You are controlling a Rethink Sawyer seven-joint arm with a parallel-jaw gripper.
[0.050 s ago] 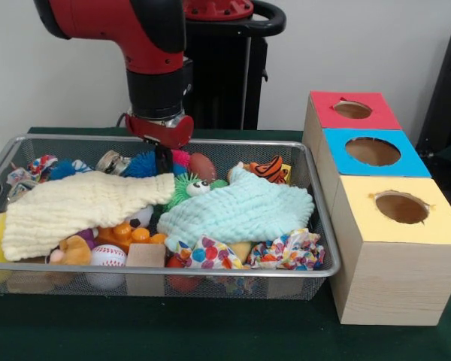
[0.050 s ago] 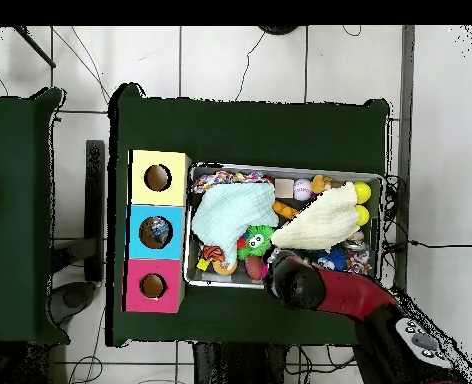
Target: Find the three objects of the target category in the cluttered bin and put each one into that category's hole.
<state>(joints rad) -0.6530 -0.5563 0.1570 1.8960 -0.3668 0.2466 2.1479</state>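
A wire mesh bin (image 1: 325,226) holds a heap of toys and cloths. A pale yellow cloth (image 1: 75,207) covers its left half and a light teal cloth (image 1: 240,210) lies over the right half. My gripper (image 1: 163,159) reaches down at the bin's far side, between a blue spiky ball (image 1: 141,164) and a brown football (image 1: 202,166). Its lower end is partly hidden behind the yellow cloth's edge. A green fuzzy toy with eyes (image 1: 189,188) sits just beside it. In the overhead view the arm (image 2: 310,285) covers the gripper at the bin (image 2: 285,170) edge.
Three wooden boxes stand to the right of the bin, each with a round hole: red top (image 1: 352,110), blue top (image 1: 372,151), yellow top (image 1: 401,207). A baseball (image 1: 107,256), wooden block (image 1: 146,256), tiger toy (image 1: 269,168) and patterned cloths (image 1: 286,252) fill the bin.
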